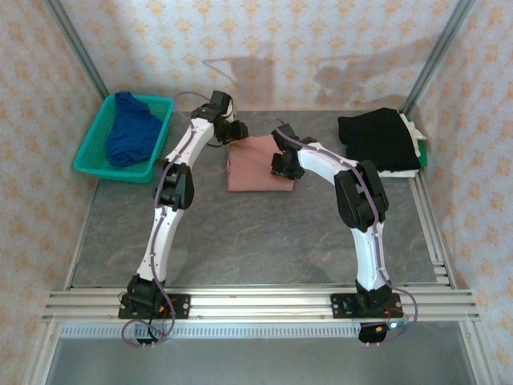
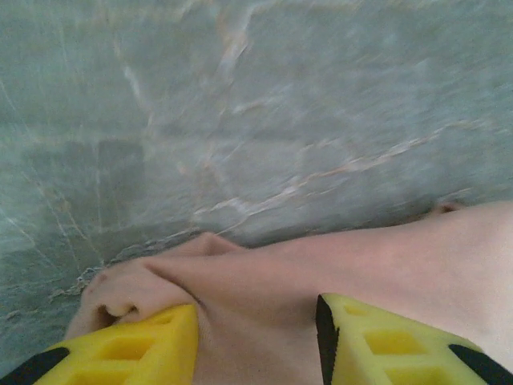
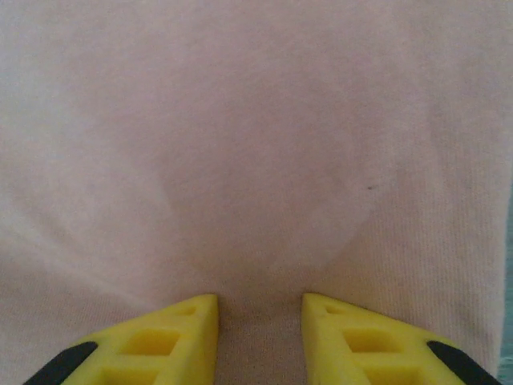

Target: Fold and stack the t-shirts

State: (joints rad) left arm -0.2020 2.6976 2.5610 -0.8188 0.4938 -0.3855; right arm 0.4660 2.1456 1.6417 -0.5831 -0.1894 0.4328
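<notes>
Centrally placed pink t-shirt (image 1: 255, 168): folded, near the table's (image 1: 240, 241) far edge.
Left gripper (image 2: 256, 313): fingers held apart at its far left corner.
Right gripper (image 3: 260, 303): fingers apart, set on its right side.
Blue t-shirt (image 1: 131, 132): bundled in the basket (image 1: 90, 156), far left corner.
Black t-shirt (image 1: 377, 138): folded, far right corner.

Dusty-pink t-shirt (image 1: 255, 166), teal basket (image 1: 108, 172)

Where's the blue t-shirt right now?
In the top view, the blue t-shirt lies bunched in the teal basket at the far left corner of the table, left of the pink t-shirt.
</notes>
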